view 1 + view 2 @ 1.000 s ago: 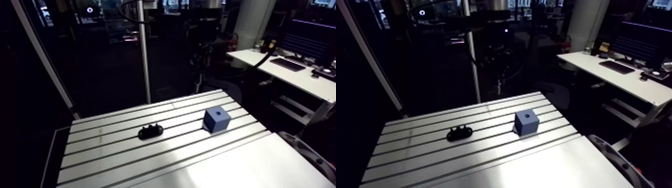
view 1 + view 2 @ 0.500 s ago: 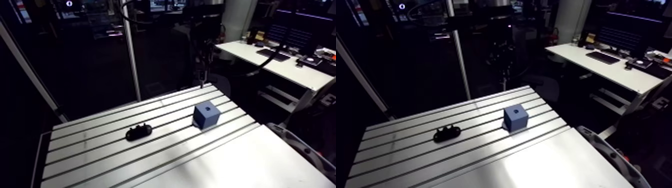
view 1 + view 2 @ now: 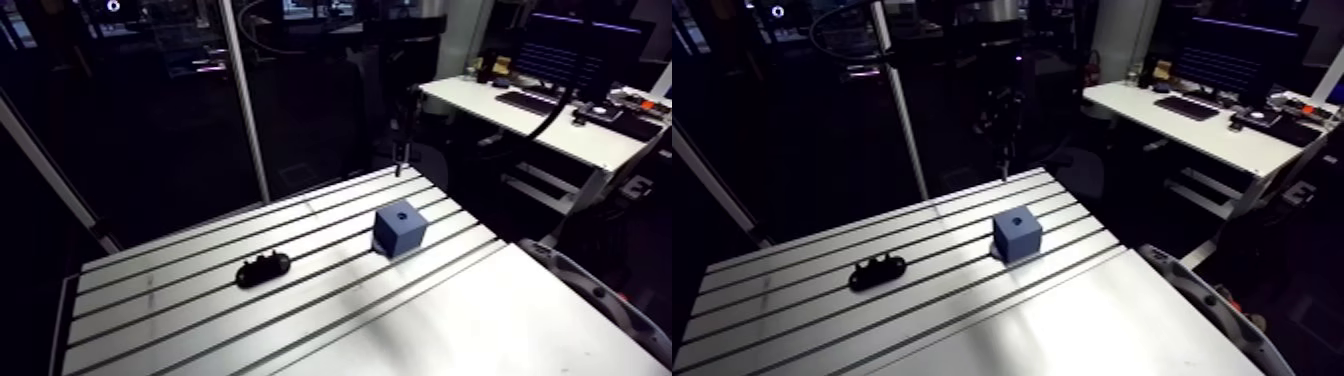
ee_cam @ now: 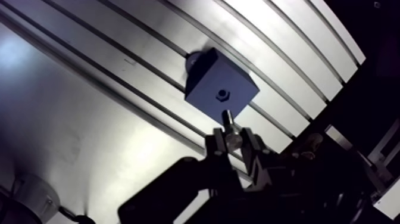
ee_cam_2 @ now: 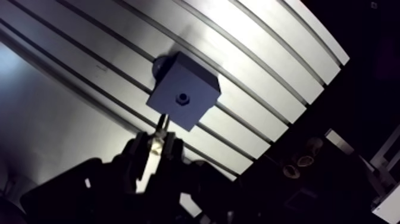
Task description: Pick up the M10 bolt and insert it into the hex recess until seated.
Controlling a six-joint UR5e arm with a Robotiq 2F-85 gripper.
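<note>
A blue cube block [image 3: 400,230] stands on the slotted table [image 3: 180,300], with a small hex recess [image 4: 222,94] in the middle of its top face. In the wrist view my gripper [image 4: 233,139] is shut on the M10 bolt [image 4: 228,121]. The bolt's shank sticks out ahead of the fingers and points toward the block's hex recess, well above it. In the arm view the gripper [image 3: 402,120] hangs over the table's far edge, behind the block.
A black bolt holder [image 3: 263,268] lies on the table to the left of the block. The table's far edge and right edge drop off close behind and beside the block. A smooth metal plate [image 3: 480,320] covers the front right.
The arm view has shifted, so the block and holder sit further left in it. They have not moved on the table. The gripper with the bolt now lines up more closely behind the block.
</note>
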